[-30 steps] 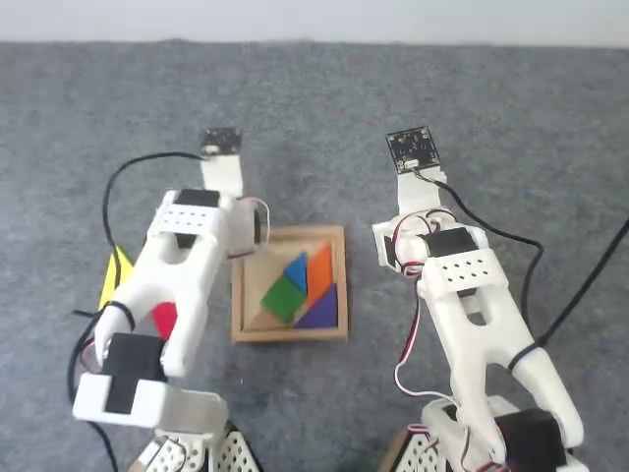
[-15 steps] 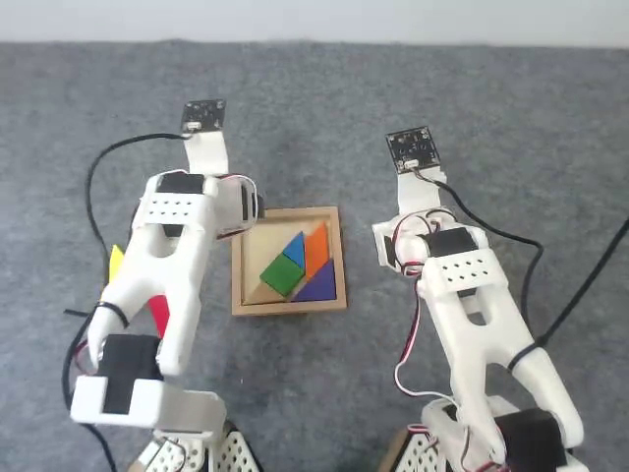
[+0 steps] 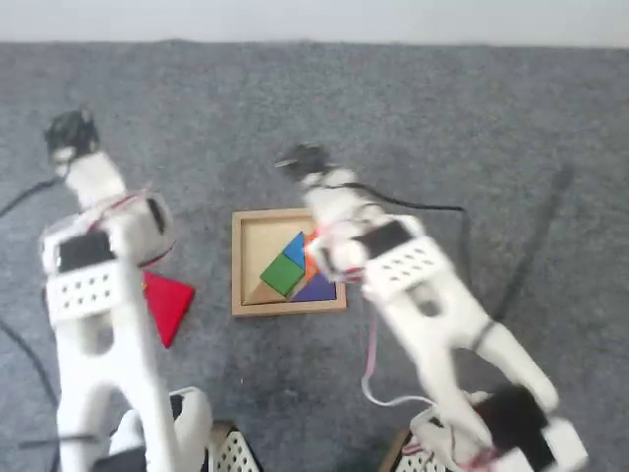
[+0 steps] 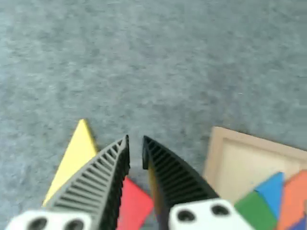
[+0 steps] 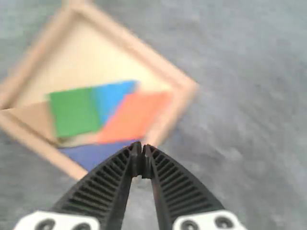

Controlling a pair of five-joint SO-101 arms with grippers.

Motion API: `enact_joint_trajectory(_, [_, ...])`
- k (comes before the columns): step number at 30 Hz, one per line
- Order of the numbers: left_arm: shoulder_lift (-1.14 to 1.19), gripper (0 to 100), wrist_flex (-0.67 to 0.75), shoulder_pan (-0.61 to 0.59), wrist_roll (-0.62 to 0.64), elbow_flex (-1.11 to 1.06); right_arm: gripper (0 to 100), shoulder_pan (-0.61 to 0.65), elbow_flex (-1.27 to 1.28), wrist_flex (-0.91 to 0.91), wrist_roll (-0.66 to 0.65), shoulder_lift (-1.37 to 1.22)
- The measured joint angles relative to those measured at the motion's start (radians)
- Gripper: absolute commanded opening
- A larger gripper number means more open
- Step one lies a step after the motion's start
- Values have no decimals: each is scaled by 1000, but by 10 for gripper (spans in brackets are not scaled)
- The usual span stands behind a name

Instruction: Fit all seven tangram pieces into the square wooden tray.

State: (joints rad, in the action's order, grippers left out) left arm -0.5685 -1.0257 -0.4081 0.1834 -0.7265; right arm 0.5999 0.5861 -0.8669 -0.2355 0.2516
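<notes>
The red triangle and yellow triangle are left outside, to the left of the square wooden tray, in which 5 pieces are fitted. The left gripper is held slightly spread and empty over these 2, likely for pickup. The right gripper, pressed together, is parked over the tray's right side.

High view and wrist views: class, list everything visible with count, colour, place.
Tray: 1, light wood, mid-carpet.
Green piece: 1, in tray.
Blue piece: 1, in tray, touching green piece.
Orange piece: 1, in tray, beside blue piece.
Purple piece: 1, in tray.
Tan piece: 1, in tray, beside green piece.
Red triangle: 1, on carpet, outside tray.
Yellow triangle: 1, on carpet by red triangle.
Carpet: 1, grey, under everything.
Left gripper: 1, black, open, above red triangle.
Right gripper: 1, black, shut, above tray's edge.
</notes>
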Motion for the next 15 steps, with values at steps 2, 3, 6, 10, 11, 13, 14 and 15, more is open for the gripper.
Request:
enact_joint_trajectory(2, [-63, 22, 55, -49, -17, -107, 9, 71, -91, -20, -8, -98])
enact_joint_trajectory(3, [-87, 22, 78, -71, -18, -153, 9, 97, -140, -25, -8, -157])
enact_joint_trajectory(6, [-146, 22, 149, -130, -28, -275, 9, 138, -301, -40, -8, -324])
enact_joint_trajectory(10, [-180, 22, 270, -189, -52, -408, 9, 184, -517, -110, -8, -512])
enact_joint_trajectory(11, [-183, 22, 302, -189, -72, -439, 9, 193, -565, -127, -8, -557])
enact_joint_trajectory(13, [-192, 22, 353, -190, -103, -496, 9, 201, -654, -155, -8, -637])
enact_joint_trajectory(14, [-192, 22, 361, -190, -109, -505, 9, 201, -690, -163, -8, -672])
enact_joint_trajectory(15, [-195, 22, 364, -183, -115, -508, 9, 198, -727, -166, -8, -704])
